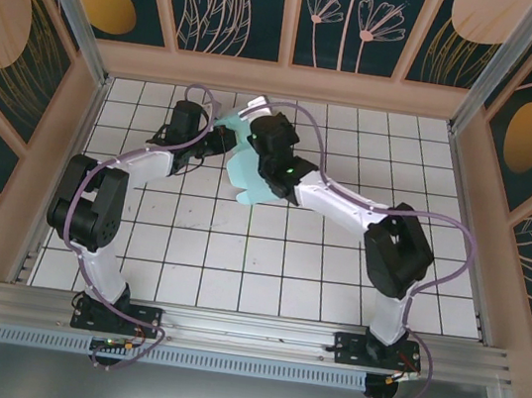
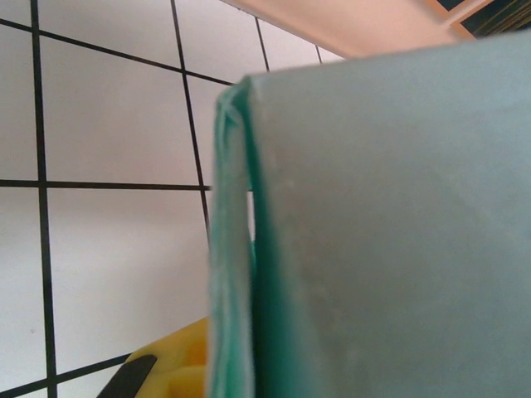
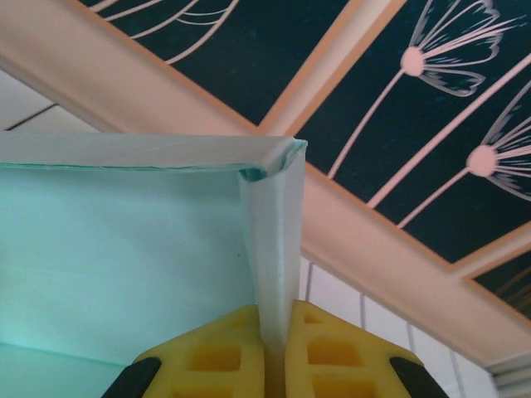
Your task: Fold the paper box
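The white-tiled bench (image 1: 236,265) fills the enclosure floor, and the top view shows both arms reaching to its far middle, where their claws meet around the paper box (image 1: 246,178). From above, the box is a pale turquoise shape whose long axis runs far to near, its near end (scalloped flaps) pointing slightly to the robot's right; whether it touches the bench cannot be told.

The wrist views add what the overhead cannot. The left wrist camera sits close against a broad panel of the box (image 2: 390,240), with a doubled card edge standing upright beside it and one yellow finger (image 2: 178,365) of the left claw (image 1: 217,137) just at that edge; the claw is closed, apparently on the card. The right wrist view shows a folded corner of the box (image 3: 124,257) and the right claw (image 3: 276,332) pinched tight on a narrow upright flap, both yellow pads touching it.
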`<control>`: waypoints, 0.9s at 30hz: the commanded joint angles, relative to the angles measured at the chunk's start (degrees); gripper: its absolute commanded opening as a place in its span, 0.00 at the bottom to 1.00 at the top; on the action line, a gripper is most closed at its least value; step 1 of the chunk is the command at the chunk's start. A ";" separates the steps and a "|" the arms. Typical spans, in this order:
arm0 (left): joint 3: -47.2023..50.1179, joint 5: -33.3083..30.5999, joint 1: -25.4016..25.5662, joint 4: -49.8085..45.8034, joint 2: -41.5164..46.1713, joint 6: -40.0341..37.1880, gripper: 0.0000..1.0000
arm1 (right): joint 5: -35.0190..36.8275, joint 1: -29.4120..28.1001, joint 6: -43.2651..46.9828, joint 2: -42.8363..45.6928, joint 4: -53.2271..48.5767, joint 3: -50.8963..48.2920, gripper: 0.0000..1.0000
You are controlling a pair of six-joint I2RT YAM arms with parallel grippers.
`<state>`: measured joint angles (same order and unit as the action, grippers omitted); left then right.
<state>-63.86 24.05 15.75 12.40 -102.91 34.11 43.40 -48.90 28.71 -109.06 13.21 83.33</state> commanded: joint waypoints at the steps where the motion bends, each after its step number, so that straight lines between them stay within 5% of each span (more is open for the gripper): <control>1: -0.96 8.27 1.93 7.20 1.83 -1.13 0.00 | 7.28 -1.60 6.16 -4.66 4.82 -0.09 0.00; 4: -0.83 8.24 1.99 7.20 1.84 -1.09 0.00 | 6.44 -1.63 5.37 -5.36 3.76 0.96 0.02; 6: -0.68 8.36 2.00 7.36 1.92 -1.02 0.00 | 6.21 -1.55 5.11 -5.58 3.84 1.29 0.22; 9: -0.40 8.28 1.94 7.32 2.09 -1.14 0.00 | 5.66 -1.33 4.03 -5.59 3.12 1.64 0.30; 13: -0.09 8.15 2.00 7.42 2.41 -1.24 0.00 | 6.24 -1.36 5.07 -5.79 3.94 1.44 0.00; 18: -0.13 8.29 1.96 7.37 2.28 -1.10 0.00 | 8.68 -1.60 8.56 -6.54 7.96 0.35 0.00; 21: -0.13 8.34 1.93 7.51 2.30 -1.06 0.00 | 9.83 -1.71 10.42 -7.27 10.15 0.07 0.25; 22: -0.13 8.30 1.97 7.56 2.31 -0.97 0.00 | 9.96 -1.72 10.68 -7.47 10.37 0.07 0.22; 23: -0.09 8.36 1.92 7.57 2.28 -0.96 0.00 | 10.12 -1.78 10.69 -7.61 10.56 0.08 0.03; 27: -0.04 8.09 1.98 7.37 2.28 -1.02 0.00 | 10.18 -2.25 10.41 -7.67 11.54 -0.06 0.00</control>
<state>-62.87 25.41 16.05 13.91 -102.89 34.81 55.20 -50.26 37.78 -114.19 23.97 84.23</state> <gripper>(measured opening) 0.075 0.065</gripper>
